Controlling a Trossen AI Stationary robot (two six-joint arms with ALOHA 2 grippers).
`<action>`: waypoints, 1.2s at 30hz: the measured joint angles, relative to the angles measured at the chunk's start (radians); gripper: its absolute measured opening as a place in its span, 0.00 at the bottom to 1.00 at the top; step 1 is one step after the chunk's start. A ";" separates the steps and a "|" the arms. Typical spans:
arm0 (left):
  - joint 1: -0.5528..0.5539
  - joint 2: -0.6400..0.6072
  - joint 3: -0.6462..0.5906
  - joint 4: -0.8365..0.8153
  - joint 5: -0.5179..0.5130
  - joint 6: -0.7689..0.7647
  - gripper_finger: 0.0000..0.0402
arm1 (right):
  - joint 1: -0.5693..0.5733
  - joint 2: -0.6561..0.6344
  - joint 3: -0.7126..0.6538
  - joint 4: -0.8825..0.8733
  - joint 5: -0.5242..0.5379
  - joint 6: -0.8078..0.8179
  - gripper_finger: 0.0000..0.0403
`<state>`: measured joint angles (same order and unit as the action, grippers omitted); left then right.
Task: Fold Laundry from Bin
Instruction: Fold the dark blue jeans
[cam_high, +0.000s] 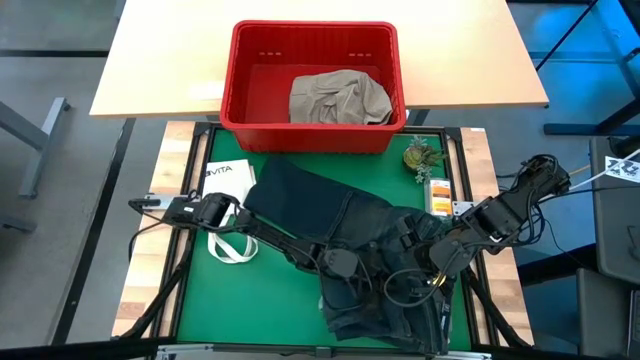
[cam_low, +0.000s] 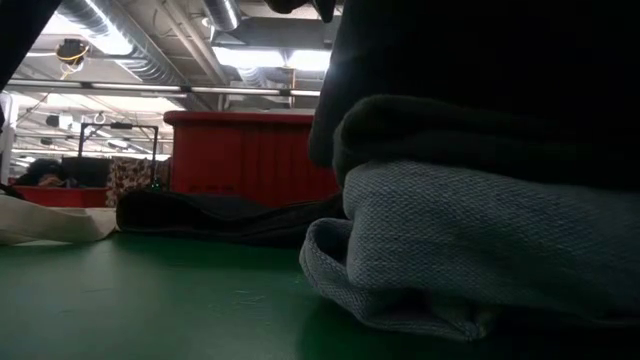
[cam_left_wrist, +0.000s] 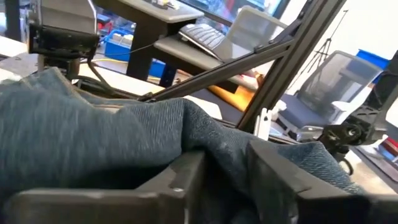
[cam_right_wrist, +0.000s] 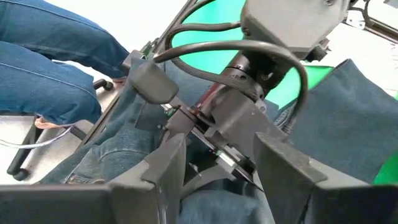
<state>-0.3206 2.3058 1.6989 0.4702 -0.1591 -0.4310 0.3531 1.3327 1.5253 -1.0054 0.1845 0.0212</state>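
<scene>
The jeans (cam_high: 375, 265) lie rumpled on the green mat near the table's front, the bin (cam_high: 313, 88) far behind. Left gripper (cam_left_wrist: 225, 186) fingers pinch a denim fold; right gripper (cam_right_wrist: 219, 177) stands parted over the cloth. Release only once the fold lies flat.

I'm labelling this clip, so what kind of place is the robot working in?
Probably an industrial-style lab or workshop, not a home. The low view shows exposed ceiling ducts and strip lights. The left wrist view shows a desk with a keyboard and an office chair.
</scene>
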 joint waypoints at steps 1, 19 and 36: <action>0.000 0.000 0.000 0.004 0.005 0.000 0.30 | 0.000 0.000 0.000 0.000 -0.005 0.000 0.47; 0.018 0.000 -0.001 0.091 0.102 0.017 0.45 | 0.001 0.000 -0.001 -0.028 -0.139 0.186 0.47; 0.021 0.000 -0.001 0.144 0.008 0.128 0.45 | 0.001 0.000 -0.001 -0.049 -0.230 0.268 0.47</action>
<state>-0.2993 2.3058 1.6978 0.6143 -0.1507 -0.3029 0.3542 1.3331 1.5246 -1.0542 -0.0456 0.2893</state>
